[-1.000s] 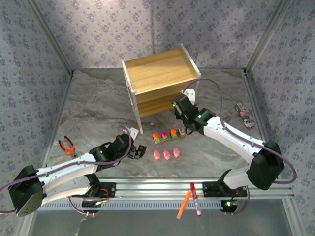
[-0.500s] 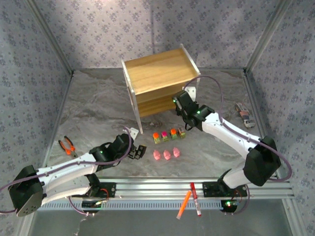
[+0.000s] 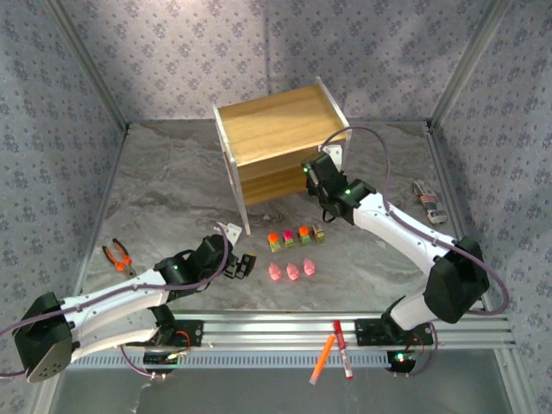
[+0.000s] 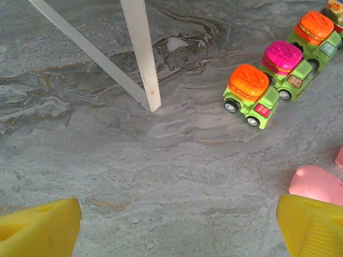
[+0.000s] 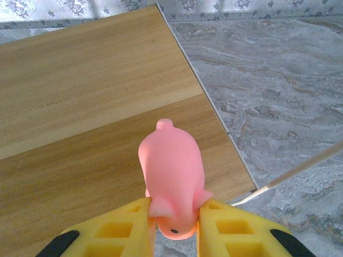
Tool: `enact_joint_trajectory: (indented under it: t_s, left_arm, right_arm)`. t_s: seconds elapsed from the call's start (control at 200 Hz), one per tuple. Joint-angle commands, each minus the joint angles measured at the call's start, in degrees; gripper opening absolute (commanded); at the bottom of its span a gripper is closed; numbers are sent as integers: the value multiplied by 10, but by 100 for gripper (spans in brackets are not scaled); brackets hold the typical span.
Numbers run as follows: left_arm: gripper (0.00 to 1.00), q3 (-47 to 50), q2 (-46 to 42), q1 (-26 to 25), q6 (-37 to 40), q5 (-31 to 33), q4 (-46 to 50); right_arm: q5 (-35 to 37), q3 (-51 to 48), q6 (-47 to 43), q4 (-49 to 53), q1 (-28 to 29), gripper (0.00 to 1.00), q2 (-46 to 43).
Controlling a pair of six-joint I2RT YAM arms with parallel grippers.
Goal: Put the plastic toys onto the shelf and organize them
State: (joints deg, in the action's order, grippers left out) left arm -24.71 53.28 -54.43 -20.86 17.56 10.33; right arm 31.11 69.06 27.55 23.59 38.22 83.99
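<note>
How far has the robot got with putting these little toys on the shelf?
Barely started. The shelf has a bare top board. The right gripper holds one pink pig at the shelf. Four trucks and three pigs sit on the table, the open left gripper beside them.

Grey marbled tabletop (image 3: 172, 198), floral-patterned walls (image 3: 216, 52).
</note>
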Motion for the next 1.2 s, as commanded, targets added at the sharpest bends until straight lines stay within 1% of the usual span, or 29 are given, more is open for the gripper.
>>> enact_joint_trajectory:
  t_s: [0.0,0.7,1.014,1.194]
  left_arm:
    - [94,-13,-8,-3,5,9,3]
    - [94,-12,-10,-3,6,12,3]
    - [94,-13,-9,-3,6,11,3]
    - [94,-13,-8,-3,6,11,3]
  right_arm:
    - [5,20,-10,0,-6,25,7]
    - [4,28,-5,-17,-10,25,43]
    - [15,22,7,-29,-9,25,48]
    - [27,28,12,-27,1,25,54]
